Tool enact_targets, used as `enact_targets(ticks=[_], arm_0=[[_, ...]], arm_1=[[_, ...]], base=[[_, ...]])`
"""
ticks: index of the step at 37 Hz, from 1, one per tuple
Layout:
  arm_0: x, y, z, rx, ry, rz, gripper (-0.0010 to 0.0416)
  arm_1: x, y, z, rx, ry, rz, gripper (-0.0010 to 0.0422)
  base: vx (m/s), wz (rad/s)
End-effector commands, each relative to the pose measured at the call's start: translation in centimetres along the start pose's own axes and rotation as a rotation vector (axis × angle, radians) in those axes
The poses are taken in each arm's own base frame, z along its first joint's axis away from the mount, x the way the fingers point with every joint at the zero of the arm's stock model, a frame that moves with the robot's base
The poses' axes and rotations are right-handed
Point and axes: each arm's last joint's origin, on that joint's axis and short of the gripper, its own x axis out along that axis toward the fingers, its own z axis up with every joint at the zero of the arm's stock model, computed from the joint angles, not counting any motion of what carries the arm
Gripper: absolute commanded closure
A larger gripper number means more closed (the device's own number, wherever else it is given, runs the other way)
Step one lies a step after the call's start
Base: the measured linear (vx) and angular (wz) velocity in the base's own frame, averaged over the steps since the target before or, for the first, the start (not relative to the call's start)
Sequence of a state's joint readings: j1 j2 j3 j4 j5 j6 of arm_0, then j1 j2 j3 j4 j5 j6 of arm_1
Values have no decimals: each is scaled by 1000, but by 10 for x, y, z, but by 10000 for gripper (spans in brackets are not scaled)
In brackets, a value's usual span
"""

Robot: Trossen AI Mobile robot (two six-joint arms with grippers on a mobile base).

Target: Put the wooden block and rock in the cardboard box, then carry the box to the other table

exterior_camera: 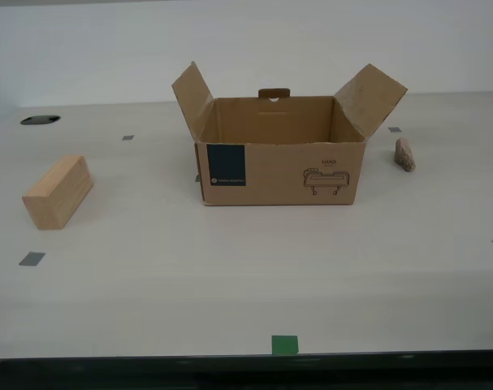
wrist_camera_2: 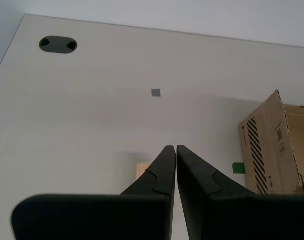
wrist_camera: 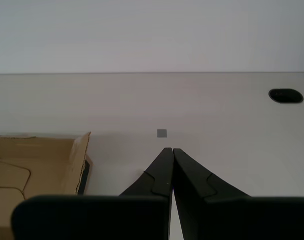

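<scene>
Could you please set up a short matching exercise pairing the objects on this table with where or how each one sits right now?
Things:
1. wooden block
2. rock
3. cardboard box
4. my second gripper

Places or states:
A. stands mid-table with its flaps up and nothing seen inside
B. lies on the table towards the exterior view's left, apart from the box
C. fingertips closed together, holding nothing
D. sits just off the box's corner on the exterior view's right

Pairs: 1-B, 2-D, 3-A, 4-C
</scene>
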State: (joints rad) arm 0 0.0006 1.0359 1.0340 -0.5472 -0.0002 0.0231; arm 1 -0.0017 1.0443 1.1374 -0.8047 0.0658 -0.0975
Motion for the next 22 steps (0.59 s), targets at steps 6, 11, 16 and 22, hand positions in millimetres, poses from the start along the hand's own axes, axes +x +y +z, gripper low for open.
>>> enact_targets(ticks=[6,11,16,22], arm_0=[[-8,0,4,3,47,-1,406],[-18,0,10,4,66,-2,406],[-30,0,18,3,76,-2,406],[-41,1,28,4,58,-2,406]], arm_1=[[5,-1,8,37,102,4,412],[17,-1,17,47,160,7,412],[24,-1,23,63,234,10,412],[26,-2,33,64,275,12,412]], base=[[0,0],[0,0],[0,0],[0,0]])
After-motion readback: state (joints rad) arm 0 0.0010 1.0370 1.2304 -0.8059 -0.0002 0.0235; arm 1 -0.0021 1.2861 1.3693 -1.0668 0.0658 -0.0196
